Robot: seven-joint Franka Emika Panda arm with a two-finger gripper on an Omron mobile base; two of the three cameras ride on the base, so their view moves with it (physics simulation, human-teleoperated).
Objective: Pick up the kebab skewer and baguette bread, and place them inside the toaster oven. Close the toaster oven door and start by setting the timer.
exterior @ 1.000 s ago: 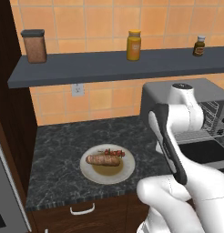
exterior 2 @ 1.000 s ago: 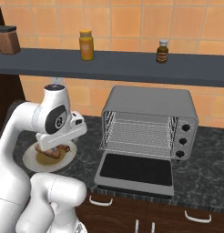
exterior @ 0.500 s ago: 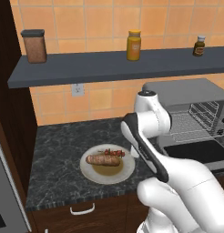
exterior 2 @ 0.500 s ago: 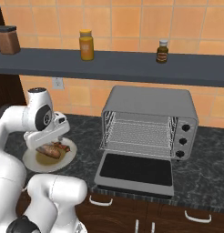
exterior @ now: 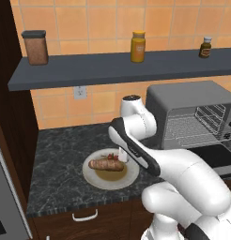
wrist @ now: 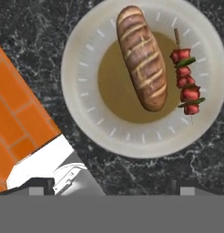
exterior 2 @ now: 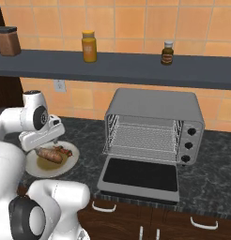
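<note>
Pincer point(wrist: 111, 184) hangs right over the plate point(wrist: 82, 82) with its jaws spread wide, gripping nothing. The baguette bread point(wrist: 141, 57) and the kebab skewer point(wrist: 185, 82) lie side by side on that plate, not touching, on the dark worktop point(exterior 2: 211, 178). The toaster oven point(exterior 2: 155, 124) sits to the right, toaster oven door point(exterior 2: 138, 176) dropped open flat

A dark marbled counter point(exterior: 56, 159) carried a white plate point(wrist: 82, 82) at its left and the grey toaster oven point(exterior 2: 155, 124) at its right, well apart, the toaster oven door point(exterior 2: 138, 176) lying open over its front edge.
</note>
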